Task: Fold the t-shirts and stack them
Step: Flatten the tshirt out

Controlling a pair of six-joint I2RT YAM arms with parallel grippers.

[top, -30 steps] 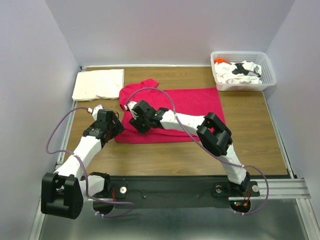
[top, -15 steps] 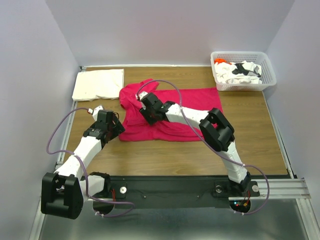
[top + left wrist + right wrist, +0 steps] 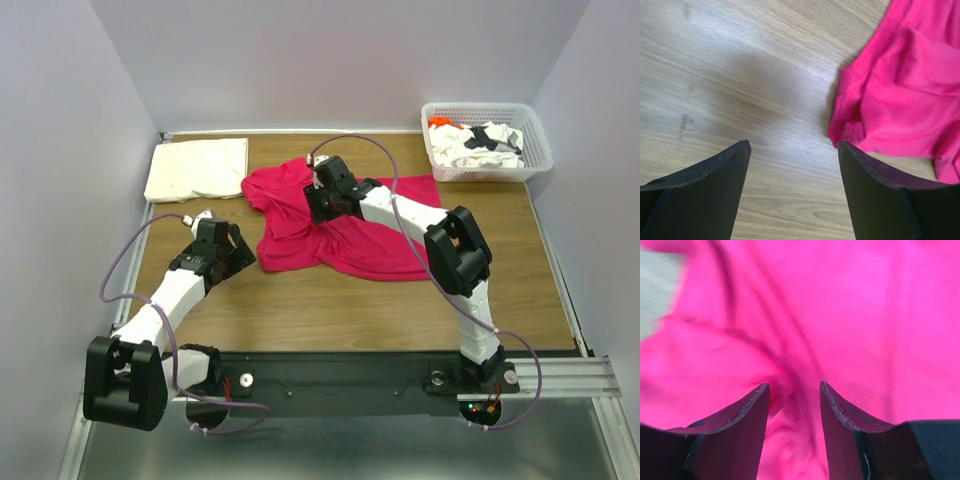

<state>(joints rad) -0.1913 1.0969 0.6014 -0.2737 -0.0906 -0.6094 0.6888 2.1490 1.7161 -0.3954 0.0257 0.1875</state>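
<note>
The magenta-red t-shirt [image 3: 340, 250] lies rumpled on the middle of the wooden table. My right gripper [image 3: 316, 205] is at its upper left part, jaws part open on a bunched fold of the cloth, which fills the right wrist view [image 3: 865, 300] around the gripper [image 3: 793, 385]. My left gripper [image 3: 238, 252] is open and empty over bare wood, just left of the shirt's lower left edge [image 3: 900, 100]; the gripper [image 3: 793, 145] touches nothing. A folded cream-white t-shirt [image 3: 197, 168] lies at the back left.
A white lattice basket [image 3: 535, 150] at the back right holds white, black-printed and orange shirts [image 3: 480, 142]. Bare wood [image 3: 330, 300] runs along the front of the table. Walls close in on the left, back and right.
My right gripper has moved back and to the right, dragging the magenta shirt with it; the flat shirt is now bunched and shifted. The left gripper has stayed almost in place, off the shirt.
</note>
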